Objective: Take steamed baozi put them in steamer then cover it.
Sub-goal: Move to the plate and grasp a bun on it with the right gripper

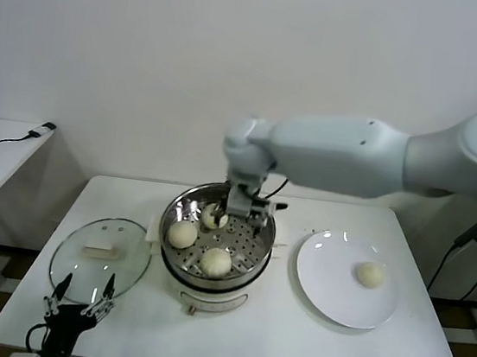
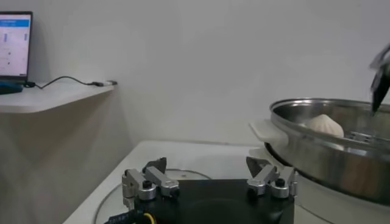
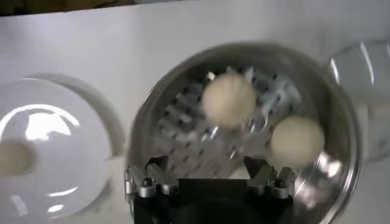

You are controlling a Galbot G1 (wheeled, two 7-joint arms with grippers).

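left tool (image 1: 77, 302): parked at the lower left of the head view, over the near edge of the worktop (image 1: 227, 338), fingers spread wide and holding nothing.
lid (image 1: 102, 257): clear glass with a cream handle, lying flat at the left of the frame, just beyond the left tool and just beside the steamer; not yet used.
risk at the lid: judged from here, a grab on its small handle that is off-centre could tip the glass or slide it towards the worktop edge.
steamer (image 1: 217, 232): shiny perforated basket on a white base, centre of the frame, uncovered.
buns in the steamer: three, smooth and cream-white; one at the near side (image 1: 216, 262), one at the left (image 1: 183, 234), one at the far side (image 1: 212, 217) right under the right tool.
right tool (image 3: 208, 174): raised above the far part of the basket, fingers wide apart, gripping nothing.
risk at the right tool: the far bun lies well below the fingers; coming down askew could nudge or roll it, or a finger could catch the rim.
plate (image 1: 329, 290): white, at the right of the frame, well apart from the steamer.
last bun (image 1: 370, 274): alone on the plate; soft dough, so a hard squeeze may dent it.
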